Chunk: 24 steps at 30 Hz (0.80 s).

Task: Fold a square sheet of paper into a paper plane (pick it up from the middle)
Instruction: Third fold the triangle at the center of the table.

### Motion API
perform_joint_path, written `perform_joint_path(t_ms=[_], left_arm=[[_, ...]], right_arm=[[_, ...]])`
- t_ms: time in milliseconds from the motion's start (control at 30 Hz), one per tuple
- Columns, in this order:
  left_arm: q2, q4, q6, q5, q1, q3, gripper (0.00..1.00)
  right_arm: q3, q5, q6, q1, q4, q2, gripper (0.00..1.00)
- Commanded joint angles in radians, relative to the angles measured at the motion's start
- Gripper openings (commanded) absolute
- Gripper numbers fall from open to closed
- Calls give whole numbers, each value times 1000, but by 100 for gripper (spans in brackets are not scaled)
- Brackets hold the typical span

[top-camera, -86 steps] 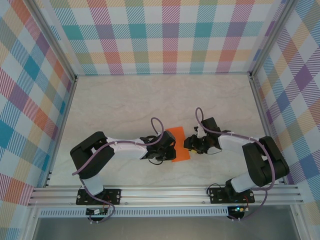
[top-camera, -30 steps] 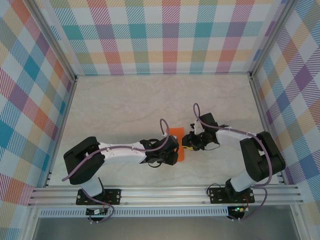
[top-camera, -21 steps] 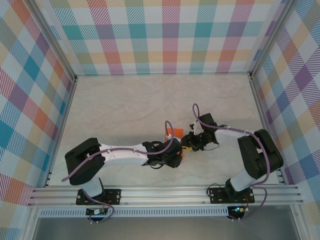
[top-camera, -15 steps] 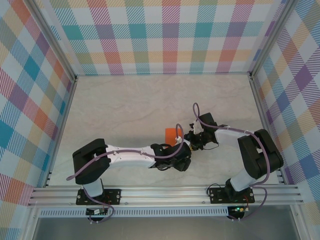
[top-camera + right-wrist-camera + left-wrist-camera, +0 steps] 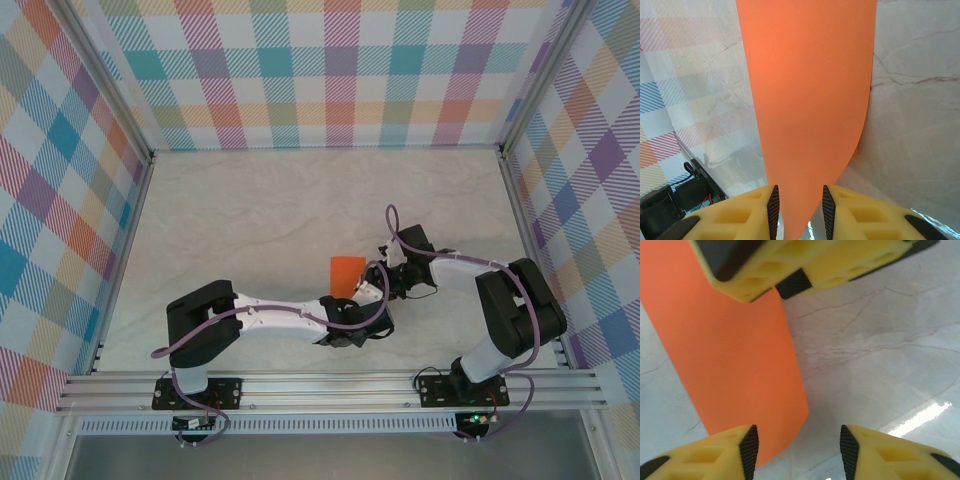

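The orange square sheet of paper (image 5: 347, 272) shows as a small folded piece at mid-table. In the right wrist view the sheet (image 5: 807, 100) runs away from the camera as a bowed strip that narrows to a point between the pads. My right gripper (image 5: 800, 210) is part open around that near end and sits just right of the paper (image 5: 382, 281). In the left wrist view the paper (image 5: 735, 360) stands curved off the table, overlapped at the top by the right gripper's yellow fingers (image 5: 805, 265). My left gripper (image 5: 799, 455) is open below it, the paper's lower end between its pads, and reaches in from the lower left (image 5: 370, 303).
The marble-patterned tabletop (image 5: 260, 210) stretches bare behind and to the left of the paper. Checked walls (image 5: 330, 70) close in the back and both sides. An aluminium rail (image 5: 330, 385) carrying both arm bases runs along the near edge.
The left arm has swung right and toward the near edge. Its jaws have let go and stand open. The right gripper has barely moved.
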State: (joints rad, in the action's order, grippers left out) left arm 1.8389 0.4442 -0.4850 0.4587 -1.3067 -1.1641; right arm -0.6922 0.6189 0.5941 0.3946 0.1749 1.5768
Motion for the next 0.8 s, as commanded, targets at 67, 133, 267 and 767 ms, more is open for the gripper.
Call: perform_joint_path(t_ms=[67,133,267,767], left_arm=[[-3,16,12,59,-10,-33,35],[0,16,24,59,-11,-38,30],[-4,13,39,57,-4,-40,17],[-114,-136,118,-208,112,90,0]], right_arm=[[-26,22,2,6,11,-9,32],[-27,21,0,6,13,-11,32],[-29,13,-4,6,24,-15,32],[-69,-81,-28,6,116,-61,35]])
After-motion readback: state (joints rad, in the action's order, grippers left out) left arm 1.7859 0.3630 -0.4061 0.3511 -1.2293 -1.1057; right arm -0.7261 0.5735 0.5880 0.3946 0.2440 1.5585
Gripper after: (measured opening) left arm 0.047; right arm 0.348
